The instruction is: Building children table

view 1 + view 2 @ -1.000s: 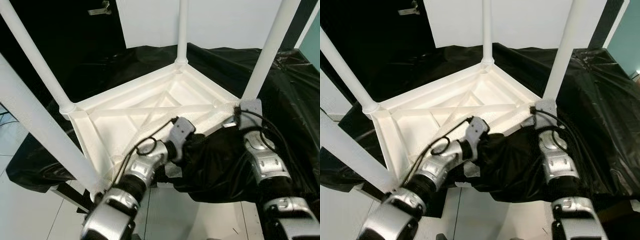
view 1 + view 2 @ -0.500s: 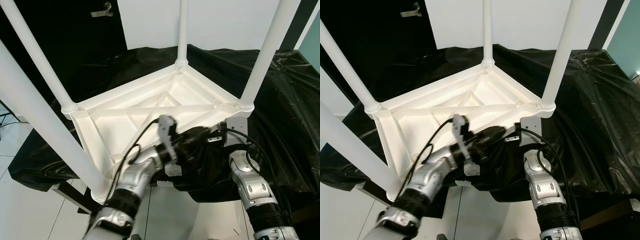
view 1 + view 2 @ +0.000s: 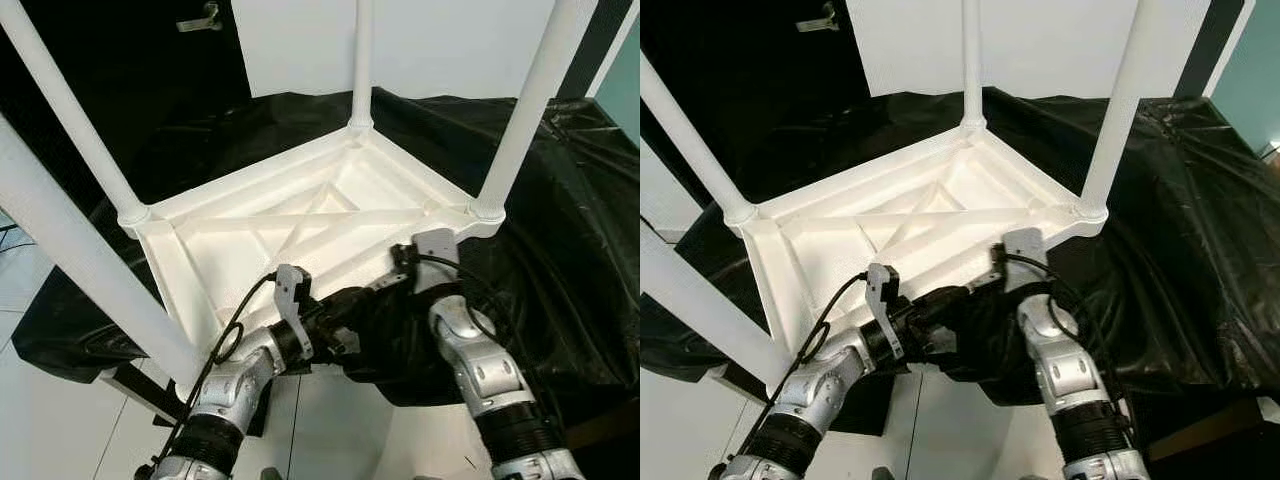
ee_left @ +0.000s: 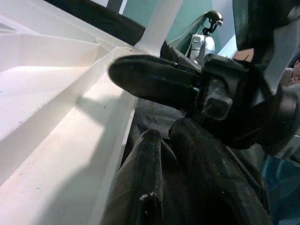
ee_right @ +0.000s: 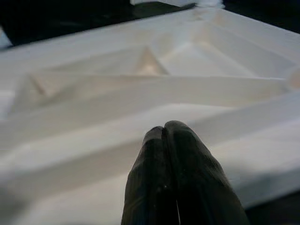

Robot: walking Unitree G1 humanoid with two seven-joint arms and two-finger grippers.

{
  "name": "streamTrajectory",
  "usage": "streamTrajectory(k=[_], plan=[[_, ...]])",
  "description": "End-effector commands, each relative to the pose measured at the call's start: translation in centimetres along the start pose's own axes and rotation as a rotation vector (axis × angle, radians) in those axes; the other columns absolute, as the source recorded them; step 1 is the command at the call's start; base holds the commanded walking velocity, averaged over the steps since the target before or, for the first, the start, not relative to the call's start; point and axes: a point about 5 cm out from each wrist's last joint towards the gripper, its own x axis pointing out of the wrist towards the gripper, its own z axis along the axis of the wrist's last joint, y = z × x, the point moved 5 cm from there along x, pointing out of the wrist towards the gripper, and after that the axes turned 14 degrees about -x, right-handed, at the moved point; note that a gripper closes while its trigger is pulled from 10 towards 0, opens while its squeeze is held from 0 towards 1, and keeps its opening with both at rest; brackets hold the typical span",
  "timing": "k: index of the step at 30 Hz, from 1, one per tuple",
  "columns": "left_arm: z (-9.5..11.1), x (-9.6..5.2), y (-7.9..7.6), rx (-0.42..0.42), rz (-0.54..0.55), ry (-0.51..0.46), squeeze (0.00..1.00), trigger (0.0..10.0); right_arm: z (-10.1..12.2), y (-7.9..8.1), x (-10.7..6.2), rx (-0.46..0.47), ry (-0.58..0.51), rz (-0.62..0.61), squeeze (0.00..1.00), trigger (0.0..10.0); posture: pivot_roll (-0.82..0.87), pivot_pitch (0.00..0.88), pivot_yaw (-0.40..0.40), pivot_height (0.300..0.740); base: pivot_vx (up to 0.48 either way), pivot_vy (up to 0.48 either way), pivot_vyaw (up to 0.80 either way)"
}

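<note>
Table: we see the white table (image 3: 300, 225) upside down on the black-draped surface (image 3: 560, 230), legs up.
Left claw (image 3: 345, 308): fingers together, at the table's near rim.
Right claw (image 5: 180, 187): fingers pressed together, empty, on the same rim.
Relation: we judge the right claw nearer; the rim runs crosswise ahead.

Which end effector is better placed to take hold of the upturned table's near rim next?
Probably the right end effector: its shut fingers already lie on the white table's near rim. The left end effector sits just off it, over the black sheet.
</note>
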Motion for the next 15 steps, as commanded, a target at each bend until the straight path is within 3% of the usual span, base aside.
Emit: streamTrajectory(k=[1, 7, 11, 15], plan=[[-0.3, -0.7, -1.4, -0.001, -0.156, 0.048, 0.0, 10.0, 0.2, 0.2, 0.0, 0.042, 0.003, 0.013, 0.0, 10.0, -0.08, 0.007, 0.036, 0.74, 0.0, 0.0, 0.0], [-0.2, -0.9, -1.5, 0.005, -0.154, 0.062, 0.0, 10.0, 0.0, 1.0, -1.1, 0.146, 0.03, 0.031, 0.0, 10.0, -0.08, 0.009, 0.04, 0.74, 0.0, 0.0, 0.0], [0.0, -0.8, -1.5, 0.009, -0.155, 0.065, 0.0, 10.0, 0.0, 0.8, -1.6, 0.149, 0.032, 0.019, 0.0, 10.0, -0.09, 0.008, 0.042, 0.74, 0.0, 0.0, 0.0], [1.1, 0.5, -1.7, 0.061, -0.152, 0.063, 0.0, 10.0, -0.2, -0.5, -3.4, 0.134, 0.045, -0.05, 0.0, 10.0, -0.11, 0.006, 0.049, 0.74, 0.0, 0.0, 0.0]])
